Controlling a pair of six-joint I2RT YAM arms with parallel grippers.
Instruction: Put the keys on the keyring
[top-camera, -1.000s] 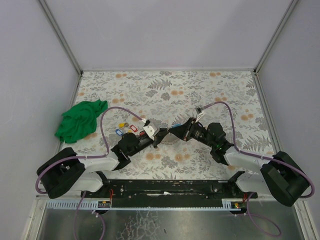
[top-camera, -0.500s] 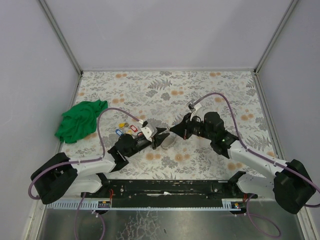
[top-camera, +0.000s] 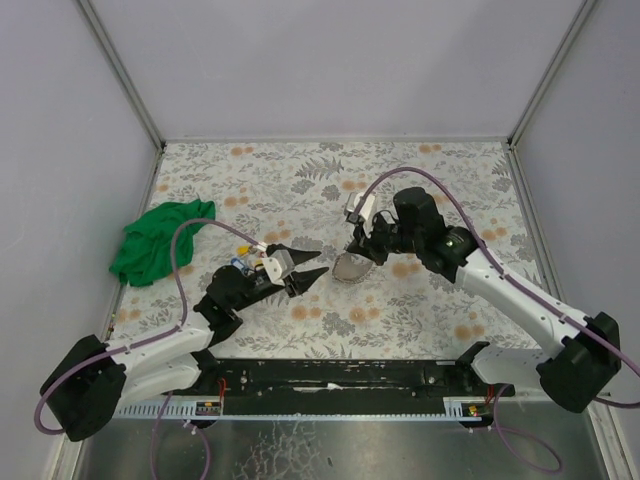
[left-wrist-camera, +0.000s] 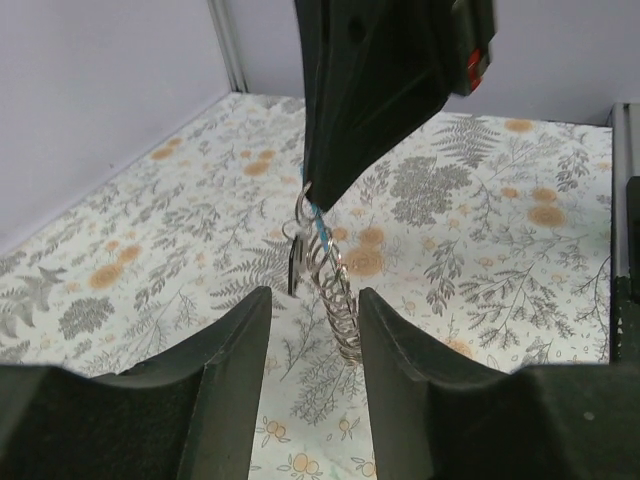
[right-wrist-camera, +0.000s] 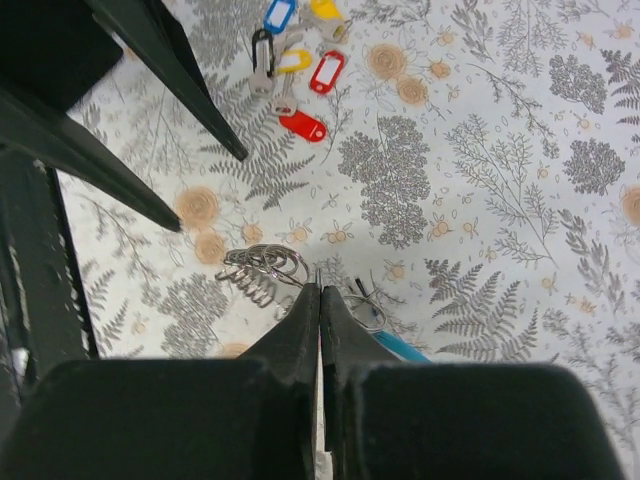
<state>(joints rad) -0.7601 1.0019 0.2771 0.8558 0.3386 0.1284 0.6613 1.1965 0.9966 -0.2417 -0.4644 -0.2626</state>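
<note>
My right gripper (top-camera: 357, 250) (right-wrist-camera: 319, 290) is shut on the keyring (top-camera: 349, 269), which it holds above the table. The keyring's thin wire runs between the fingertips, and a light-blue arc (right-wrist-camera: 400, 345) lies to the right of them. A bunch of small metal rings (right-wrist-camera: 262, 270) hangs from it. In the left wrist view the keyring (left-wrist-camera: 318, 228) dangles from the right fingers (left-wrist-camera: 375, 95). My left gripper (top-camera: 315, 263) (left-wrist-camera: 312, 325) is open just left of it, and the small rings (left-wrist-camera: 338, 300) hang a little beyond its fingertips. The keys (right-wrist-camera: 295, 65), with red, blue, yellow and black tags, lie on the table, partly behind my left arm (top-camera: 240, 256).
A crumpled green cloth (top-camera: 160, 240) lies at the left edge of the floral table cover (top-camera: 330, 185). Walls close the table in at the back and on both sides. Purple cables loop above both arms.
The two grippers were together at the table's middle. The right one has shut on the keyring and risen a little with it. The left one has opened and drawn back left.
</note>
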